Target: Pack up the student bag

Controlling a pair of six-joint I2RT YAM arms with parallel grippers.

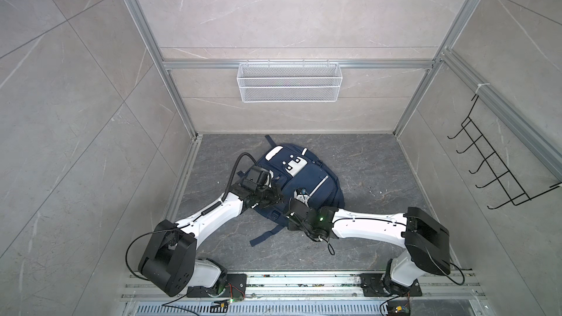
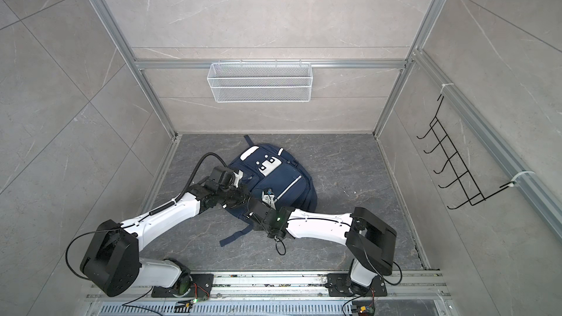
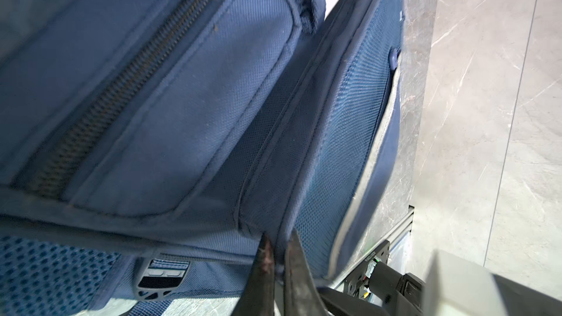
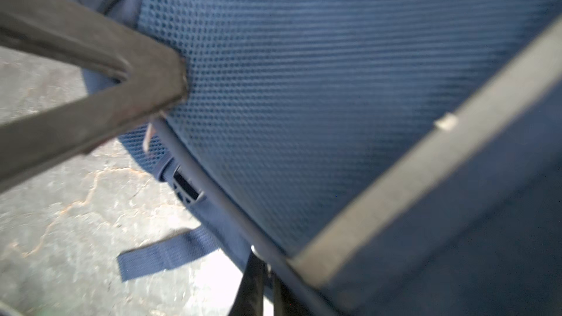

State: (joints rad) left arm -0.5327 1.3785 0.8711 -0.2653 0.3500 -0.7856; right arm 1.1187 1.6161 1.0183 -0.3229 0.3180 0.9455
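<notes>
Left wrist: jaws closed, prob. bag (image 3: 170, 110)

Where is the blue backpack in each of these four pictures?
In a top view: student bag lies just below the picture's centre.
In a top view: student bag again lies just below centre.
Left wrist view: student bag fills most of the picture, close up.
Right wrist view: student bag fills over half, close up.
Shared landmark: its silver stripe.
</notes>
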